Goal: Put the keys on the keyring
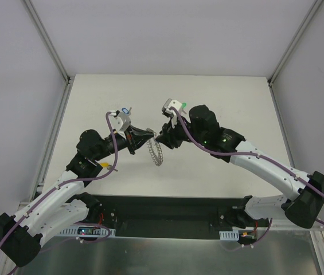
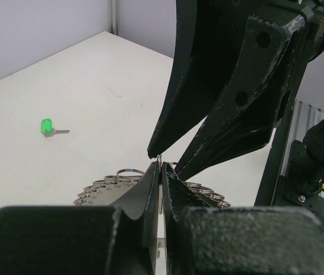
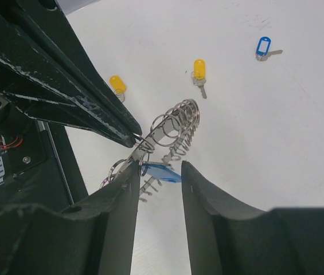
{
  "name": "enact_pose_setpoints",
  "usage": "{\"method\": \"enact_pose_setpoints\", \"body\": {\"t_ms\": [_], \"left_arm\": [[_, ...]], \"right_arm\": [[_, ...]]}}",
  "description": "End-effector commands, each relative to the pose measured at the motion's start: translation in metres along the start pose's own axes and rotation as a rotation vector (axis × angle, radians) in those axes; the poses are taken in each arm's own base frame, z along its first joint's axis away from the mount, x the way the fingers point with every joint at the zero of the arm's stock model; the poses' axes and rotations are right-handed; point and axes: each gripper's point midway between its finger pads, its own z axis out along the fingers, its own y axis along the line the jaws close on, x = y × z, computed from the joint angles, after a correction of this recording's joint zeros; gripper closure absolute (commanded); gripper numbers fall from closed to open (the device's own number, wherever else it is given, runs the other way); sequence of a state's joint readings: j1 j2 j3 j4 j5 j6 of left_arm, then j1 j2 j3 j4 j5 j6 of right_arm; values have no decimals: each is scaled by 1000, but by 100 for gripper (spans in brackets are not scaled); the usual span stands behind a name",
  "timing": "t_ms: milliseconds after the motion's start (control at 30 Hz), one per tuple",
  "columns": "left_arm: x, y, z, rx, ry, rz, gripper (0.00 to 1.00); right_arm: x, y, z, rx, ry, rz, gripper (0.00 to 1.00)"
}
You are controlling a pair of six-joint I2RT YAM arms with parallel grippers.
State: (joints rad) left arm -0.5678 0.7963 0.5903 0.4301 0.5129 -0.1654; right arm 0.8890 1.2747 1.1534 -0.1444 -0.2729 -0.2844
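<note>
The keyring (image 1: pixel 157 152) hangs above the middle of the table, a silver ring edged with wire loops. My left gripper (image 2: pixel 162 166) is shut on its rim, and in the right wrist view its black fingers (image 3: pixel 93 106) pinch the keyring (image 3: pixel 176 123) from the upper left. My right gripper (image 3: pixel 160 167) faces it from the other side. The solid-blue key (image 3: pixel 162 172) lies across the gap between its fingertips, touching both, with one end against a loop of the ring. In the left wrist view, loops of the keyring (image 2: pixel 101 186) show behind my fingers.
Loose keys lie on the white table: a green one (image 2: pixel 47 127), two yellow ones (image 3: pixel 117 85) (image 3: pixel 199 70) and a blue-framed one (image 3: pixel 263 46). White walls enclose the table on three sides. The dark base plate (image 1: pixel 167 209) runs along the near edge.
</note>
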Motion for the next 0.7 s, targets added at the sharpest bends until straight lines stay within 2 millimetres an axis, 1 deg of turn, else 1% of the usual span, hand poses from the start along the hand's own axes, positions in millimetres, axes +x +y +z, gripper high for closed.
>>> {"method": "enact_pose_setpoints", "body": {"t_ms": [0,100,133,200,233,267,333,433,533,567,600,633,667], "left_arm": [[-46,-8,1,30,-139,61,100],[-45,-8,2,27,-145,58,100],[-44,-7,2,27,-145,55,100],[-46,-8,2,28,-162,55,100],[-45,-7,2,28,-165,53,100],[-48,-8,2,29,-178,57,100],[-47,-7,2,29,-182,50,100],[-46,-7,3,33,-185,44,100],[-42,-7,2,30,-171,47,100],[-40,-5,2,18,-162,58,94],[-32,-2,0,3,-124,51,87],[-34,-2,-1,-3,-117,63,83],[-32,0,-2,-15,-97,68,80]], "right_arm": [[-9,2,4,-5,-40,-4,63],[-11,4,4,-17,-45,-11,67],[-11,5,4,-20,-47,-13,72],[-13,6,3,-26,-51,-21,81],[-12,6,4,-27,-47,-21,89],[-13,9,4,-36,-49,-28,93],[-13,10,4,-41,-51,-33,99],[-15,11,2,-40,-52,-52,99],[-13,6,-2,-17,-32,-91,99],[-11,4,-4,-3,-13,-103,99],[-10,2,-6,3,-6,-135,99],[-11,1,-8,7,1,-157,99],[-10,0,-12,13,22,-172,99]]}}
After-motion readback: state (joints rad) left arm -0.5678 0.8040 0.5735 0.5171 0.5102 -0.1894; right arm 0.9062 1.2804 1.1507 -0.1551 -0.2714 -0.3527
